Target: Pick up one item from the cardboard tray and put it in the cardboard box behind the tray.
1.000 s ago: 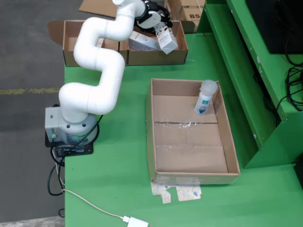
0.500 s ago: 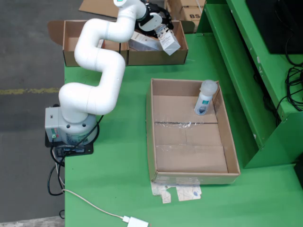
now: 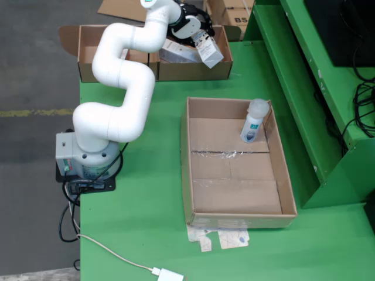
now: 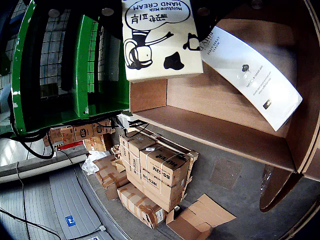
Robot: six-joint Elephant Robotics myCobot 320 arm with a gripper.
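My gripper is shut on a white hand cream box and holds it tilted over the right end of the cardboard box at the table's far edge. From the wrist, the hand cream box hangs between the dark fingers, just over the cardboard box wall. A long white carton lies inside that box. The cardboard tray sits mid-table with one white bottle standing in its far right corner.
A second open cardboard box adjoins the first on the left. Green shelving runs along the right. Paper scraps lie in front of the tray, and a white cable and plug near the front edge. Stacked cartons stand on the floor.
The gripper and the hand cream box have shifted slightly right and farther over the cardboard box, then held still. The bottle and tray have not moved.
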